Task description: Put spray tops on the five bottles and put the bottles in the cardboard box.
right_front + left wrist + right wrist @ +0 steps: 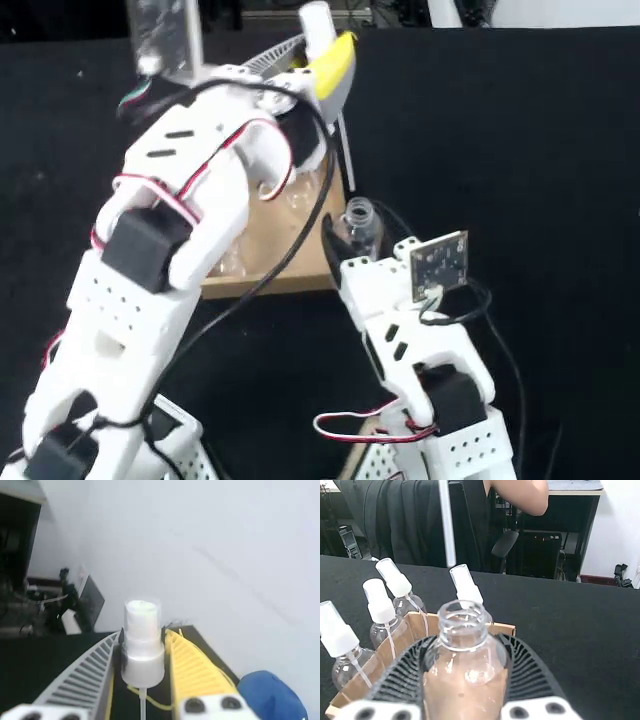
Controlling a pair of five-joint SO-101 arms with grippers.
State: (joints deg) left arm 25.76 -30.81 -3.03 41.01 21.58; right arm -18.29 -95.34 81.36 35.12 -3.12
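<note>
My left gripper (322, 55) is raised above the far edge of the cardboard box (290, 272) and is shut on a white spray top (317, 20). The top's thin dip tube (345, 150) hangs down toward an uncapped clear bottle (360, 222). In the left wrist view the spray top (143, 647) sits between the grey and yellow fingers of that gripper (144, 636). My right gripper (465, 647) is shut on the open-necked bottle (463, 630) just outside the box's right side, with the tube's end (447, 527) above and slightly aside of the neck. Several capped bottles (385, 615) stand in the box (422, 630).
The black table (530, 150) stretches bare to the right of the box and the arms. The left arm's white links (190, 200) hang over most of the box. A blue object (270, 695) shows beside the yellow finger in the left wrist view.
</note>
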